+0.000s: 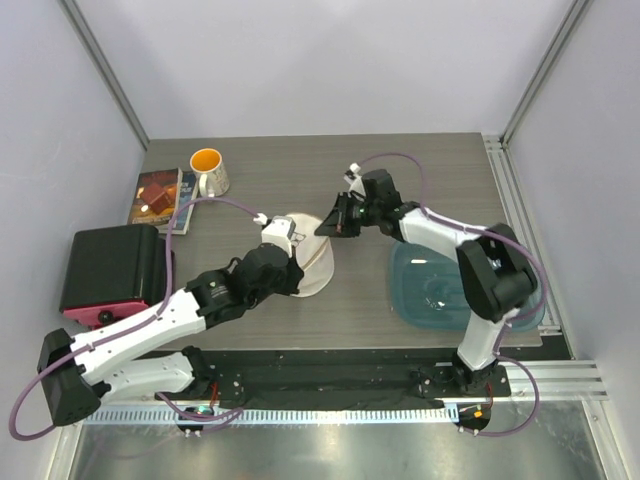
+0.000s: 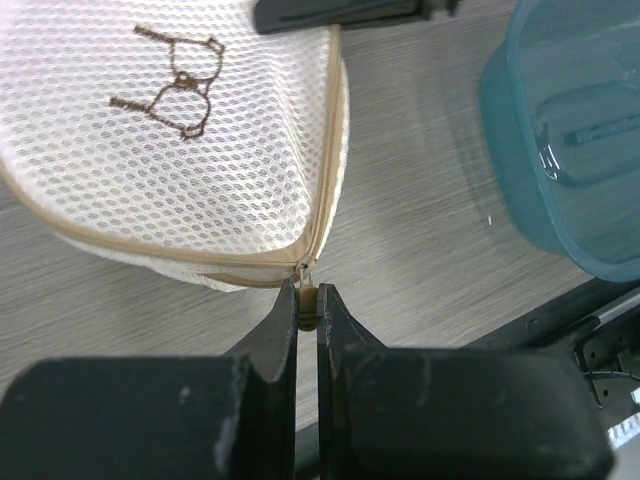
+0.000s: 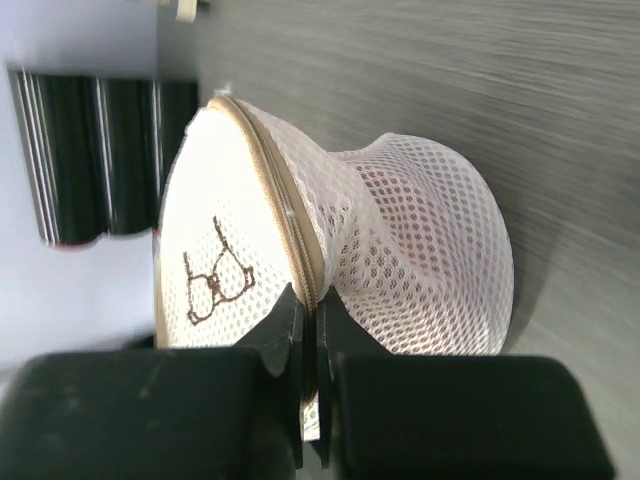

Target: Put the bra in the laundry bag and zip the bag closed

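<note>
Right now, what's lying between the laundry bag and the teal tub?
Nothing: only bare tabletop separates the laundry bag from the teal tub. This is clearest in the left wrist view, and the top view agrees.

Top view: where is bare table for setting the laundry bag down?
Widest: the far strip from the mug to the right rear corner. Smaller: the near edge between laundry bag and teal tub. Crowded: centre, where left gripper and right gripper pinch the bag; left side, book and black box.
</note>
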`<state>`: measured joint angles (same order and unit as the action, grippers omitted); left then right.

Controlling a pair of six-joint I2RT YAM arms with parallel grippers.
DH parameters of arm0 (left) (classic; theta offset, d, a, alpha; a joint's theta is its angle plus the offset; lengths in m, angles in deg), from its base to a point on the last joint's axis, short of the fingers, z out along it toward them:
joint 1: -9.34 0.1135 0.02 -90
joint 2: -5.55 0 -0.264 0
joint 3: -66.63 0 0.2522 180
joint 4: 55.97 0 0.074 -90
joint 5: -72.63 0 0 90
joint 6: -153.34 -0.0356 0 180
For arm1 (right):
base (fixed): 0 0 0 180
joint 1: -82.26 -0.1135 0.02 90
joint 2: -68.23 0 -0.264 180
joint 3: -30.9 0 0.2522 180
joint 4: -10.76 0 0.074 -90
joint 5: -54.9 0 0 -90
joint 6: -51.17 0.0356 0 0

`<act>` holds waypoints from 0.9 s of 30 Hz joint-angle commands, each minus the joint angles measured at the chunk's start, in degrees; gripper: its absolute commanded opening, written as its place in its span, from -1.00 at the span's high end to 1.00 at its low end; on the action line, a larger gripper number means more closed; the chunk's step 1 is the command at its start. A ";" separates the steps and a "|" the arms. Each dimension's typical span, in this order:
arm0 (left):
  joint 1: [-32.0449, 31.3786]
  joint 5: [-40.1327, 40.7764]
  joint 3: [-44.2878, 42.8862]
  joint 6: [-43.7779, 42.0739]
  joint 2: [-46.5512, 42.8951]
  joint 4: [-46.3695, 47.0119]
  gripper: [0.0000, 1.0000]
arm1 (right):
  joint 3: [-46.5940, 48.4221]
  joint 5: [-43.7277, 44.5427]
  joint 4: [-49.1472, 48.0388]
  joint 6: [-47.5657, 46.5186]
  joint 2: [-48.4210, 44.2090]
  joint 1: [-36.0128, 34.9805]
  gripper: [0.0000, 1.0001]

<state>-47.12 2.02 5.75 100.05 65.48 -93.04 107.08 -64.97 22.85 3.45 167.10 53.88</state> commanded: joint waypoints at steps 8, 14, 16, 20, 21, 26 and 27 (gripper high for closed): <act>-0.13 -6.30 -1.93 -0.32 -1.30 -1.13 1.00 | 4.67 13.41 13.44 -7.22 -1.21 -2.20 -0.45; -0.13 -9.37 -4.92 -1.55 5.45 3.08 1.00 | -7.11 27.04 17.05 2.00 -15.18 -6.06 -0.64; -0.05 -10.17 -5.44 -1.55 6.96 4.32 1.00 | -11.41 31.42 16.44 6.99 -20.87 -9.21 -0.64; -0.05 -12.45 -6.67 -1.38 10.30 6.61 0.99 | -18.72 31.81 6.64 16.57 -27.41 -14.66 -0.57; -0.05 -13.59 -7.02 -1.38 11.43 7.22 1.00 | -19.95 31.63 4.25 18.26 -28.02 -15.47 -0.53; -0.05 -14.92 -6.94 -0.50 12.41 8.10 1.00 | -21.72 34.08 -1.22 20.91 -26.81 -18.20 -0.22; -0.05 -15.35 -6.68 -0.41 12.24 8.37 1.00 | -21.72 34.26 -1.66 20.82 -26.28 -18.29 -0.18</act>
<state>-46.95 -10.59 0.83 99.72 78.20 -88.49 85.15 -35.13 29.25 19.78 139.89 36.44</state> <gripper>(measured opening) 0.033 0.626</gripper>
